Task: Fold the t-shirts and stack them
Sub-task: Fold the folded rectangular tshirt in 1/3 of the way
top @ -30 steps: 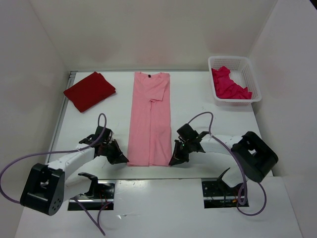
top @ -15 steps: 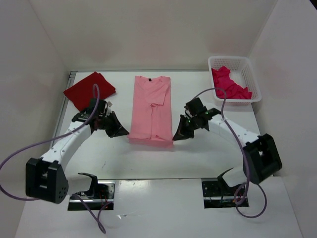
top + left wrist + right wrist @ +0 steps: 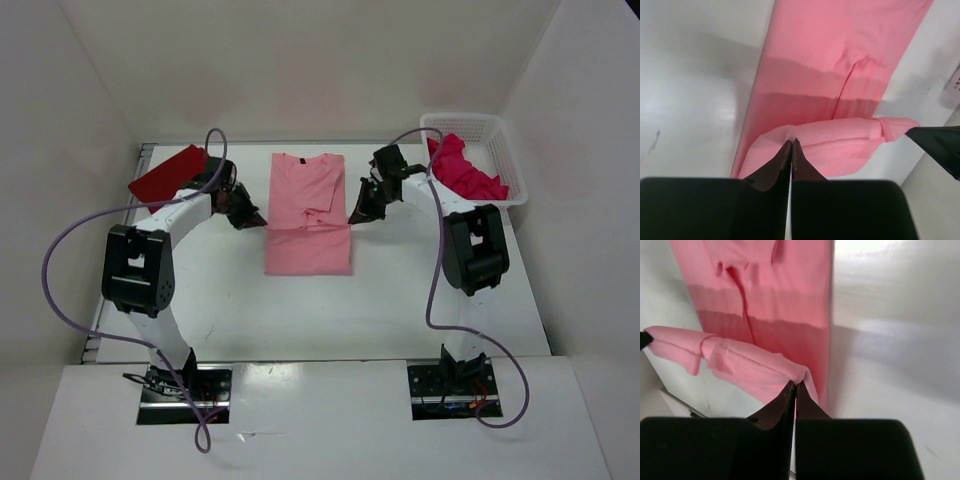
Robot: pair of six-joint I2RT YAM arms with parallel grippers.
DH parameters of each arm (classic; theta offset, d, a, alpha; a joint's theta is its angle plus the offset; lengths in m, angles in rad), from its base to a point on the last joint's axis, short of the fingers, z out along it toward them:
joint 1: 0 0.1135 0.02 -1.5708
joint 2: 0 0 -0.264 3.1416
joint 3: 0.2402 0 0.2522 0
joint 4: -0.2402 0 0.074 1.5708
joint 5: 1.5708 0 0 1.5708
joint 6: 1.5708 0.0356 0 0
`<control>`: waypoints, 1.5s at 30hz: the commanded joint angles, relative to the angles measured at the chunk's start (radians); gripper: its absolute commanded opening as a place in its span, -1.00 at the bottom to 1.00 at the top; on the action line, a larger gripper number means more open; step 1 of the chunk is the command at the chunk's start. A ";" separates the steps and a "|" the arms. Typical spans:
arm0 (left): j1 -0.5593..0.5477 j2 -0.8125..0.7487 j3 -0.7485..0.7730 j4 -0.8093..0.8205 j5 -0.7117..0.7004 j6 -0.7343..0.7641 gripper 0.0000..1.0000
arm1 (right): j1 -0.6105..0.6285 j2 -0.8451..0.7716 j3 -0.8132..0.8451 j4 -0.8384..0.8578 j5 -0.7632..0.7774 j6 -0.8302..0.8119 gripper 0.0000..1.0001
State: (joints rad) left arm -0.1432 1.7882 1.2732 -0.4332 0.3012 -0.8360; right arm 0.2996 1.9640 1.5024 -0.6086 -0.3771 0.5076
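the left gripper (image 3: 791,143) is clenched on one corner of the bottom hem of the light pink t-shirt (image 3: 308,195), and the right gripper (image 3: 795,385) is clenched on the hem's other corner. between them the hem hangs raised and doubled back over the shirt's middle, while the collar end lies flat on the white table (image 3: 400,290). the dark red t-shirt (image 3: 165,178) lies folded at the far left, just beside the left arm. the crimson-magenta t-shirt (image 3: 468,175) sits crumpled in the white basket (image 3: 480,120) at the far right corner.
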 commanded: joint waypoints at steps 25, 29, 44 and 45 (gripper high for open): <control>0.022 -0.142 -0.142 0.316 -0.030 -0.133 -0.31 | -0.008 0.000 0.089 0.073 -0.008 -0.006 -0.68; -0.112 -0.167 -0.257 0.330 -0.008 -0.143 -0.40 | 0.094 -0.014 0.004 0.087 -0.031 -0.006 -1.00; -0.105 -0.174 -0.459 0.274 -0.120 -0.123 -0.23 | 0.131 -0.112 -0.392 0.257 0.027 0.077 -0.79; -0.096 -0.174 -0.468 0.274 -0.120 -0.114 -0.23 | 0.131 -0.138 -0.402 0.248 0.015 0.077 -0.79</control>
State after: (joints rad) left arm -0.2653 1.6108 0.8360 -0.1551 0.2146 -0.9703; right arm 0.4358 1.8927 1.1229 -0.4145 -0.3916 0.5797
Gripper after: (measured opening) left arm 0.383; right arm 0.106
